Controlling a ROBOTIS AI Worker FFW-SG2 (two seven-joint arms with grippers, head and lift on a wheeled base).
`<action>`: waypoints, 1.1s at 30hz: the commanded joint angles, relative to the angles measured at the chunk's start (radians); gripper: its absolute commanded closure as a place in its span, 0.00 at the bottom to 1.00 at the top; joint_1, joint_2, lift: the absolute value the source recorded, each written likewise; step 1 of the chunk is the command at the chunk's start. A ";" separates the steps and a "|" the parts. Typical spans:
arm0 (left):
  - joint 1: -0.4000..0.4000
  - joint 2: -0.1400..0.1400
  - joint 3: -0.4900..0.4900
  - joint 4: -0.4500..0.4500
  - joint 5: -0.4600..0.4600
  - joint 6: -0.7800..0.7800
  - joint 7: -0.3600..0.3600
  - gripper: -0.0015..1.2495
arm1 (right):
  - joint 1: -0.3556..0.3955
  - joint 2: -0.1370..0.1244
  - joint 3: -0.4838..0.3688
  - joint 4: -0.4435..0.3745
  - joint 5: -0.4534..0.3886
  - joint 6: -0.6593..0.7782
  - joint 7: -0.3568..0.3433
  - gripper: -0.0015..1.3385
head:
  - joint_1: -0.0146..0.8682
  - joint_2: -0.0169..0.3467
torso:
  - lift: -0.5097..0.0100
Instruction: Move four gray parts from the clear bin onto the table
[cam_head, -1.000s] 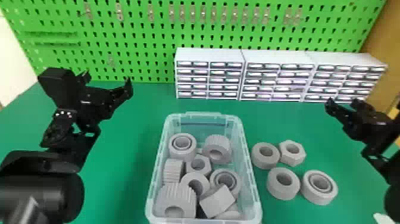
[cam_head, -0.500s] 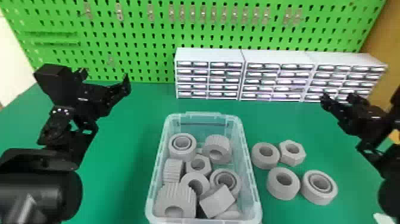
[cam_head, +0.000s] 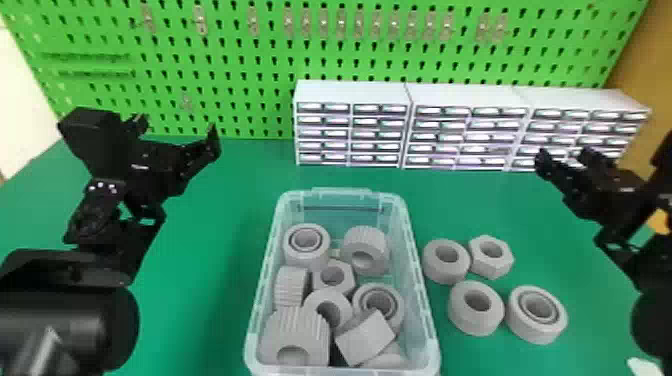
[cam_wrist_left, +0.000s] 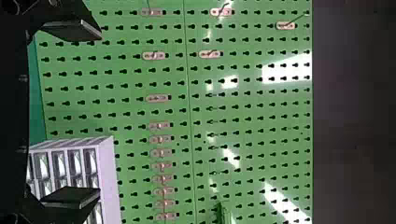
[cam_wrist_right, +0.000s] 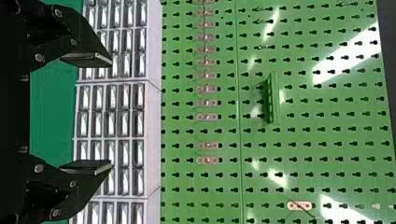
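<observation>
Gray parts (cam_head: 476, 324), four of them, lie on the table (cam_head: 205, 280) beside the bin (cam_head: 342, 192). My left claw (cam_head: 177, 129) gapes wide and right claw (cam_head: 564, 156) is partly open, both empty.

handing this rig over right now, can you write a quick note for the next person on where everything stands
Left gripper: open, empty, raised on the left of the clear bin.
Right gripper: open, empty, raised on the right side.
On the table, right of the bin: four gray parts, including a hex nut and a ring with an inner ring.
In the bin: at least nine more, piled together, such as a large ribbed part.
Done: four parts are out, matching the count asked.
Left: seemingly no more parts to move; I'd leave the rest in the bin.
</observation>
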 joint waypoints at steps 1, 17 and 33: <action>-0.003 0.000 0.001 0.000 0.000 0.001 0.000 0.09 | -0.001 -0.001 0.002 0.000 -0.002 0.000 0.000 0.37 | 0.78 0.14 | 0.89; 0.006 -0.001 0.009 0.000 0.000 -0.002 0.000 0.09 | -0.004 -0.007 0.013 -0.001 -0.007 -0.003 0.000 0.37 | 0.78 0.14 | 0.89; 0.009 -0.001 0.013 0.000 0.000 -0.015 0.000 0.09 | -0.003 -0.013 0.019 -0.003 -0.005 -0.006 0.000 0.37 | 0.78 0.14 | 0.89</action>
